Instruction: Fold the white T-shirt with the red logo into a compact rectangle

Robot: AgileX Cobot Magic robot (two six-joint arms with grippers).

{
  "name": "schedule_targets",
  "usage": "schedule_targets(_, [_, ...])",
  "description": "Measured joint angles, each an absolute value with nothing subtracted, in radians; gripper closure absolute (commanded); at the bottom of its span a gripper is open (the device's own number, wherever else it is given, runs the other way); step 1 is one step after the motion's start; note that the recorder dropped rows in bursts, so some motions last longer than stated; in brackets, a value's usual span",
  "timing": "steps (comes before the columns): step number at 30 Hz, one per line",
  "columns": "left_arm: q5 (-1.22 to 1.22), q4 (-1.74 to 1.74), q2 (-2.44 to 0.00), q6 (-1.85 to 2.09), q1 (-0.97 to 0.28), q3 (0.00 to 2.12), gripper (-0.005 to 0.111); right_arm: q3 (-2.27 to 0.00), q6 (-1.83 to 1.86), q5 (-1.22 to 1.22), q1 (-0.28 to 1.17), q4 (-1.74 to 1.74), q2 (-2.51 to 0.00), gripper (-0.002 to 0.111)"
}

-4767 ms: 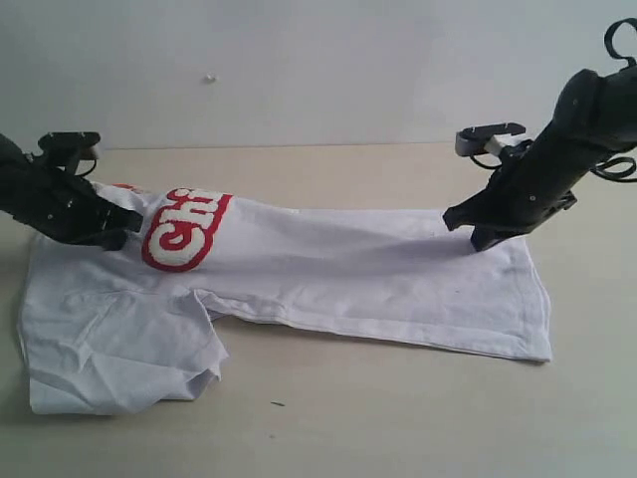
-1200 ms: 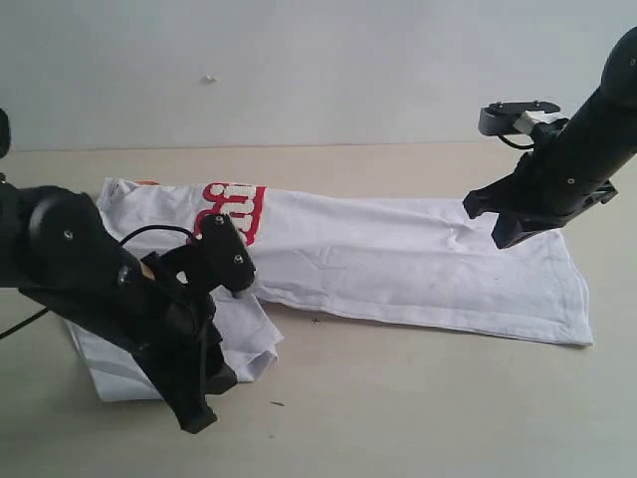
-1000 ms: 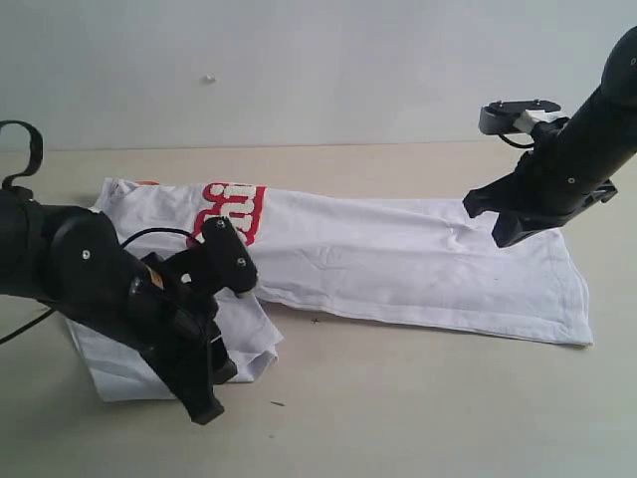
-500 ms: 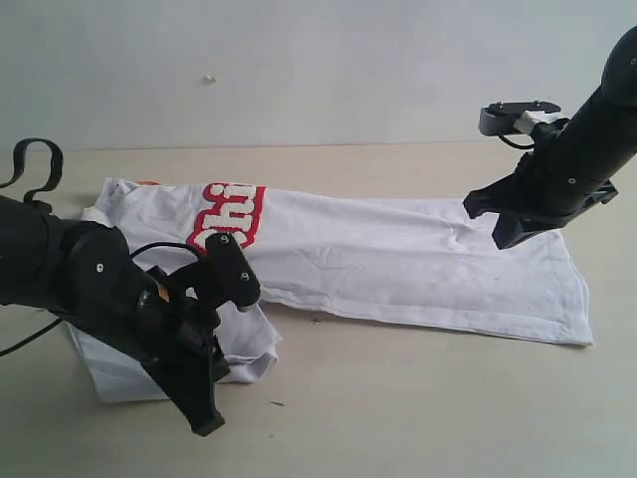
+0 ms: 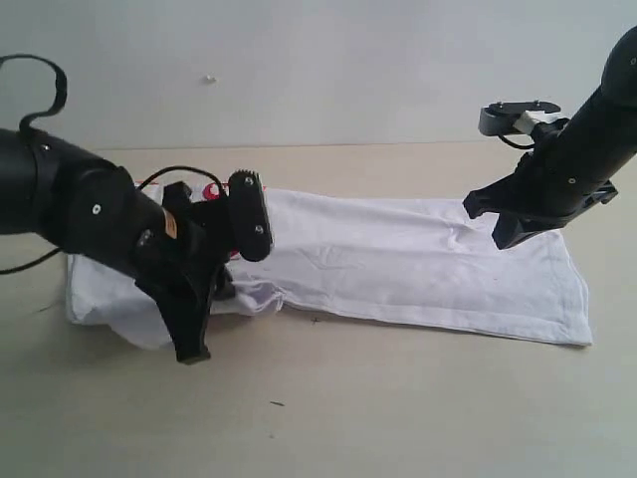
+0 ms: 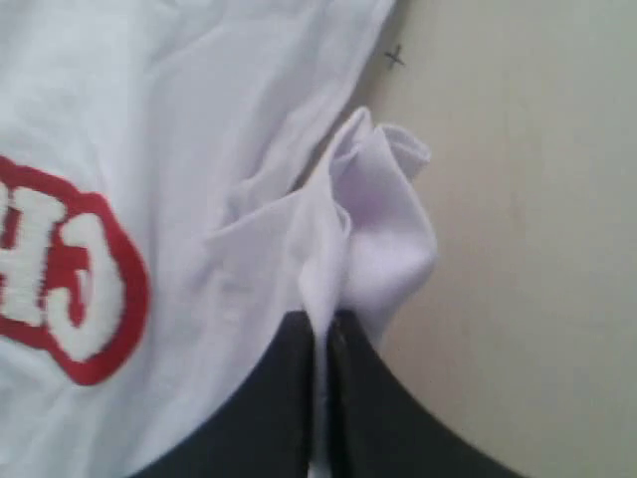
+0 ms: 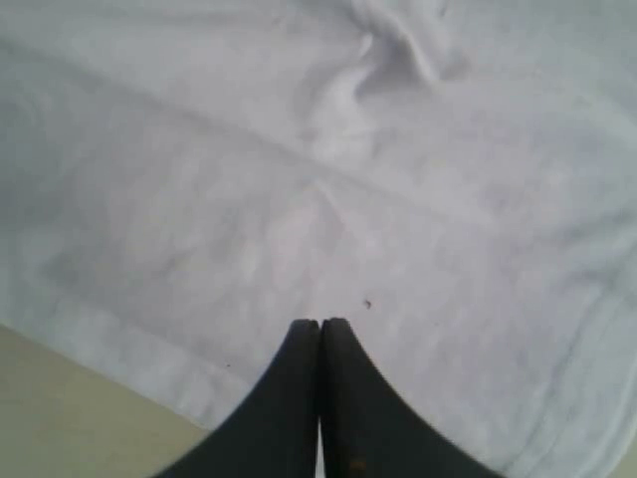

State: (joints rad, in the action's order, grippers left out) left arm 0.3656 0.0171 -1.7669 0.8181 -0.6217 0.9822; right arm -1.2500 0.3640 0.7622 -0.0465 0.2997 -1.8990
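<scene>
"So, what do you have on the left?"

"Your left gripper (image 6: 323,344) has its jaws squeezed onto a bunched fold of the white T-shirt (image 5: 398,269), at the edge nearer the outside camera. The cloth runs up between the two fingers. Beside that fold you can see the red logo (image 6: 60,289), fat white letters on a thick red outline. The wrist view gives you only a C and an H."

"And the shirt itself?"

"It lies on the table (image 5: 398,398) as a long band, running from your left arm across to your right. The left end is rumpled and heaped under the arm. The middle and the right part lie fairly flat."

"And the right side?"

"Your right gripper (image 5: 508,234) has its jaws pressed together, with nothing visible between them. Its tips are over the cloth near the far right corner. They do not touch it."
</scene>
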Motion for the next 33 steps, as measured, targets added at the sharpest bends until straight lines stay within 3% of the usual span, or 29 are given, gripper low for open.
schedule_targets(7, [0.426,0.455,-1.765,0.818,-0.622,1.053,0.107,-1.250,0.364,0.762,-0.046,0.297,-1.899,0.108])
schedule_targets(13, [0.209,0.721,-1.878,0.815,-0.622,1.083,0.105,-1.250,0.364,0.762,-0.046,0.296,-1.899,0.108])
schedule_targets(17, [0.151,0.750,-1.968,0.724,-0.590,1.175,0.078,-1.250,0.364,0.756,-0.046,0.296,-1.899,0.108])
schedule_targets(20, [0.119,0.751,-1.988,0.673,-0.570,1.214,0.067,-1.250,0.364,0.745,-0.046,0.296,-1.899,0.108])
schedule_targets(25, [0.109,0.758,-1.989,0.633,-0.556,1.240,0.075,-1.250,0.364,0.736,-0.046,0.294,-1.899,0.108])
schedule_targets(27, [0.125,0.750,-1.989,0.578,-0.549,1.242,0.083,-1.250,0.364,0.738,-0.046,0.292,-1.899,0.108])
schedule_targets(30, [0.183,0.735,-1.989,0.448,-0.541,1.242,0.104,-1.250,0.364,0.741,-0.046,0.292,-1.899,0.108])
schedule_targets(33, [0.240,0.701,-1.989,0.322,-0.532,1.242,0.107,-1.250,0.364,0.745,-0.046,0.292,-1.899,0.108])
